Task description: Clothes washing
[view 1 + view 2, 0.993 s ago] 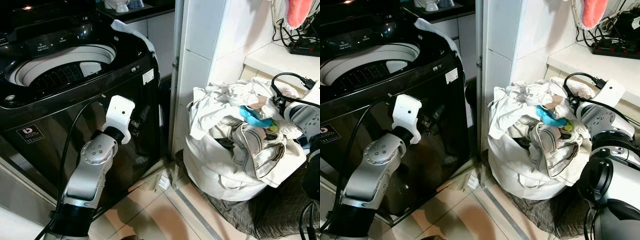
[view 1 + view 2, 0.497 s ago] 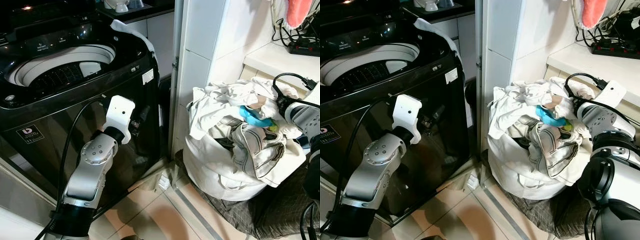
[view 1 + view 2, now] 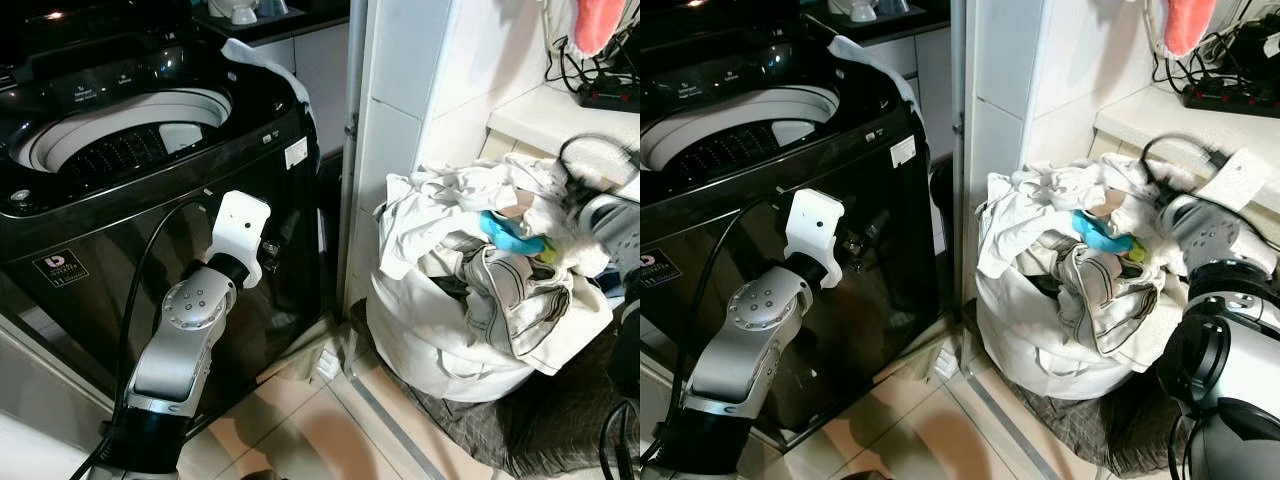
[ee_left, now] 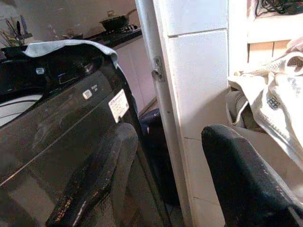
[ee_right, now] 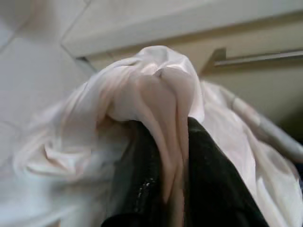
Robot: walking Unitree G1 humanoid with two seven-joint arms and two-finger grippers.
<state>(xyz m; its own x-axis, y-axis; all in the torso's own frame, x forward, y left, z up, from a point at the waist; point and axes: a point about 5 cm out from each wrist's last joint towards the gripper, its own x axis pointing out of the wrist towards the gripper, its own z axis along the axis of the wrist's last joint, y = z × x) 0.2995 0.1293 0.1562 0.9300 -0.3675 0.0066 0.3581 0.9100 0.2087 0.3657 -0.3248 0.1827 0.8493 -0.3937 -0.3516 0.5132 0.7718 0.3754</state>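
My right gripper (image 5: 163, 189) pinches a fold of pale pink-white cloth (image 5: 156, 90), seen close at the wrist; head views show its blurred arm over the white laundry bag (image 3: 440, 350). Left gripper (image 4: 165, 184) spread, raised beside the black top-loading washer (image 3: 150, 130).

On the glossy black top-loading washing machine (image 3: 150, 190), a white-outlined black square badge (image 3: 60, 267) on the front panel bears a bold "b" logo; the line beneath it, the white stickers near the rim and the control-panel labels are too small to read.

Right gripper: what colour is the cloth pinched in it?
Pale, pinkish-white cloth, bunched between the right gripper fingers. Best seen in the right wrist view.
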